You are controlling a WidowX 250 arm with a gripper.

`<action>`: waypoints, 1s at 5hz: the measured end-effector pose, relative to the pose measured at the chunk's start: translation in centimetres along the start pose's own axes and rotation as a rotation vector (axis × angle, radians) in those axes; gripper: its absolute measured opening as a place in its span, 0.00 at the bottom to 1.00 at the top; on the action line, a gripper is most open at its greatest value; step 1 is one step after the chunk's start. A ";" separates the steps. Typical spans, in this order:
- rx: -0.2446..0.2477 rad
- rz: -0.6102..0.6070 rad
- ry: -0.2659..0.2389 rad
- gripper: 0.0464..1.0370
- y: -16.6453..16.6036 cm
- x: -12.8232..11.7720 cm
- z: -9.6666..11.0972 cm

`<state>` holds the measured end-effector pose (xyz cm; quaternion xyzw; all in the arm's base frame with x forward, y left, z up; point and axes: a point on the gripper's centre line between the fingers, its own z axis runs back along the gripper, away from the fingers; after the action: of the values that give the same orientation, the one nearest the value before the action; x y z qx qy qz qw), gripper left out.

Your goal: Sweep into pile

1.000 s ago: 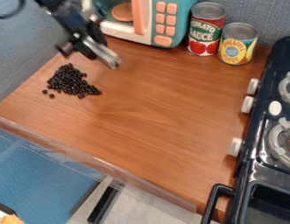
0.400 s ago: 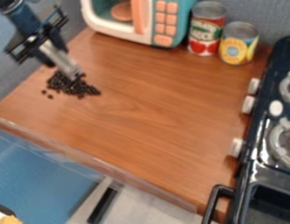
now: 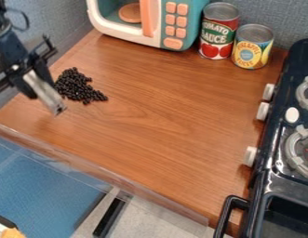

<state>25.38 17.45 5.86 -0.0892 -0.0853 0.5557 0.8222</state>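
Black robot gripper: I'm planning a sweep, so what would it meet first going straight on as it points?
Probably the brown wooden counter, reached by the grey tool at the gripper's front, beside the small black beans; depth is unclear.

red can [image 3: 217, 31]: printed label | yellow can [image 3: 251, 47]: printed label
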 end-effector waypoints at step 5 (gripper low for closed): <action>0.134 0.120 0.011 0.34 3.5 0.1 -3.1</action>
<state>23.00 18.69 1.98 -0.0420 -0.0382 0.6079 0.7920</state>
